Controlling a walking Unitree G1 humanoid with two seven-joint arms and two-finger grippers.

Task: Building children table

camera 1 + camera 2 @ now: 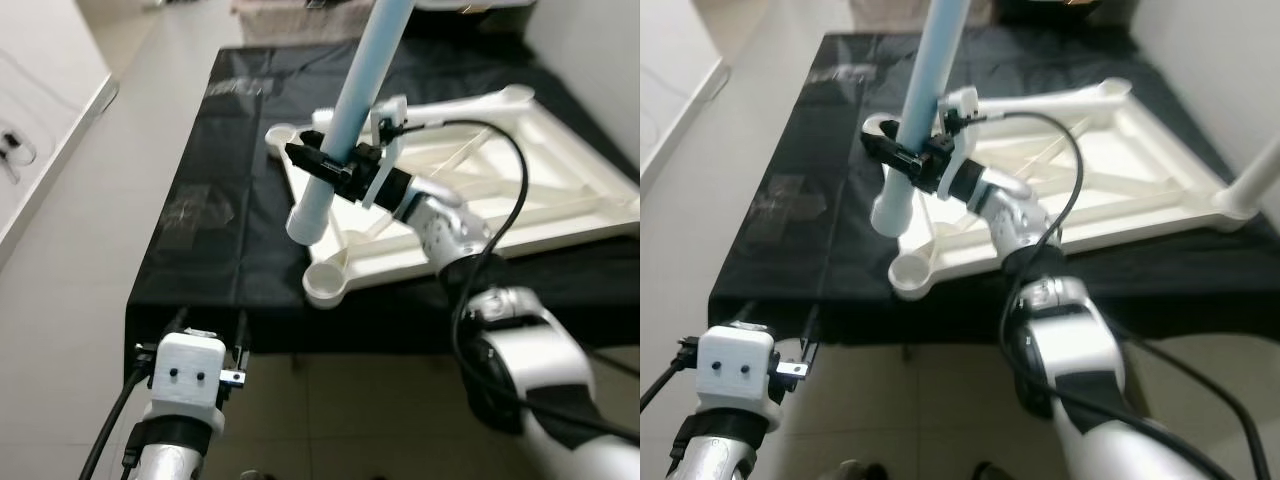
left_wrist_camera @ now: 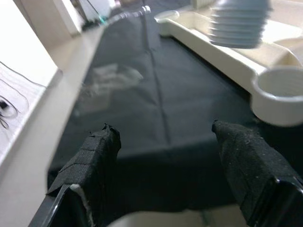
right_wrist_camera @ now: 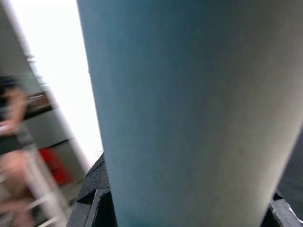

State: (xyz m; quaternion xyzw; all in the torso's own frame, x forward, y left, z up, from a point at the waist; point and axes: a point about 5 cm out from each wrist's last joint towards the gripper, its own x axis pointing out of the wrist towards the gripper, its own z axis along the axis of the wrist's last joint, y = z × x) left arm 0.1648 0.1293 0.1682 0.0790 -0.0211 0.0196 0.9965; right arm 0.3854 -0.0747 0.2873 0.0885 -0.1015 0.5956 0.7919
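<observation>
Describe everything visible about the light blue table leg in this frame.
The light blue table leg is a smooth, plastic-looking round tube, paler and ribbed like a thread at its lower end. It is held aloft and tilted, with its upper part running out of the picture. The right pincer is shut around it just above that lower end, which hangs over the near corner socket of the upturned cream tabletop, not yet inserted.

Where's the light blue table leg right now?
The light blue leg is held in the right gripper, tilted above the white table frame, its lower end just above the frame's near corner socket.
</observation>
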